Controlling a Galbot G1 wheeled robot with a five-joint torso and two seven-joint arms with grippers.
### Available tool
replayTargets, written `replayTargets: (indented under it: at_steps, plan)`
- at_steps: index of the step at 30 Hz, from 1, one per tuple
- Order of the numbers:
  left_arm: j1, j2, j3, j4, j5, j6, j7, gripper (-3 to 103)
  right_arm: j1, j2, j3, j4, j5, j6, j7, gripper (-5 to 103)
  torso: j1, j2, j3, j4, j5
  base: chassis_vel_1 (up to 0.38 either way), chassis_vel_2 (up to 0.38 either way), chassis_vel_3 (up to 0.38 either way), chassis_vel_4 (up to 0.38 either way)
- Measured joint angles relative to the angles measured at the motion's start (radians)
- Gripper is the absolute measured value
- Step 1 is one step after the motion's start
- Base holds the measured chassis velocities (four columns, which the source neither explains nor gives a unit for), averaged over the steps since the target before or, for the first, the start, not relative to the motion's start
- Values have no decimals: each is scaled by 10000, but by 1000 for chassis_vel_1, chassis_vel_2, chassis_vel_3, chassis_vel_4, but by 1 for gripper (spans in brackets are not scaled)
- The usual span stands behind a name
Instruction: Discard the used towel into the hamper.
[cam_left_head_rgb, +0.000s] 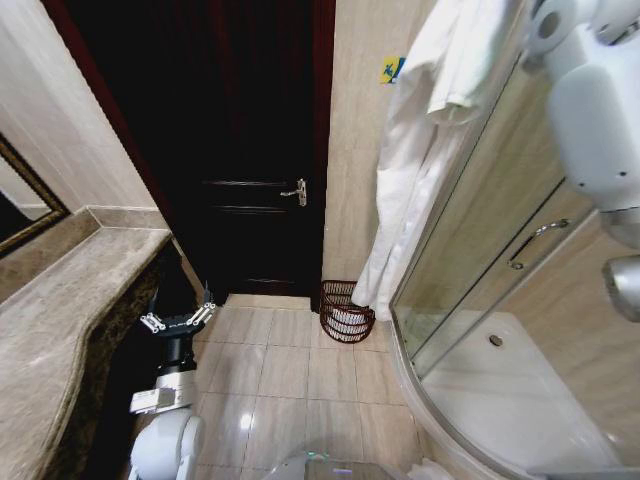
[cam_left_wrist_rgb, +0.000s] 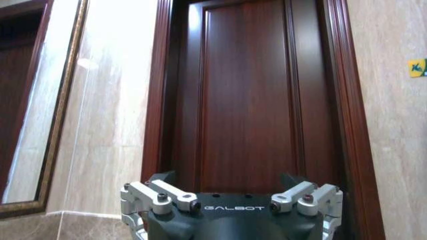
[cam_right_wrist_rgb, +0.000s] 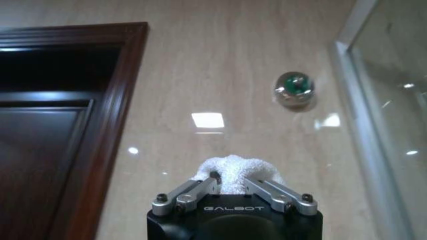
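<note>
The left gripper (cam_left_head_rgb: 180, 321) hangs low at near left, just beside the counter (cam_left_head_rgb: 70, 290), its fingers spread wide and holding nothing; its wrist view looks past those fingers at the dark door (cam_left_wrist_rgb: 250, 100). That arm looks idle.

The right gripper (cam_right_wrist_rgb: 233, 192) is raised high at the right, and its fingers are pinched on a wad of white towel (cam_right_wrist_rgb: 235, 172) that bulges between and past the fingertips. In the head view the cloth hangs from up there in a long drape (cam_left_head_rgb: 410, 150) down the tiled wall beside the shower glass (cam_left_head_rgb: 480, 230), its lower end reaching close to the floor.

Farther off, the hamper (cam_left_head_rgb: 346, 311) stands on the floor tiles at the foot of that wall, right of the door, near the drape's lower end. Something pale already lies in it; what it is I cannot tell.

So the towel is grasped and lifted, but not yet in the hamper. Carrying it over the rim and letting go are left, by my judgement.
</note>
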Motion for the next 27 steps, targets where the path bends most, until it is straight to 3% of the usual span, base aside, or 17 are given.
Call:
replayTargets:
  at_steps: [12, 27]
  plan:
    - [-75, 90, -148, 24, -45, 35, 1, 100, 313, 1179, 397, -2056, -997, 225, -459, 3, 0, 0, 0, -3, 4, 0, 0, 0, 0]
    - [274, 296, -700, -364, -363, -41, -9, 100, 439, 2268, 800, -3265, -942, 280, -697, 3, -4, 0, -3, 3, -5, 0, 0, 0, 0]
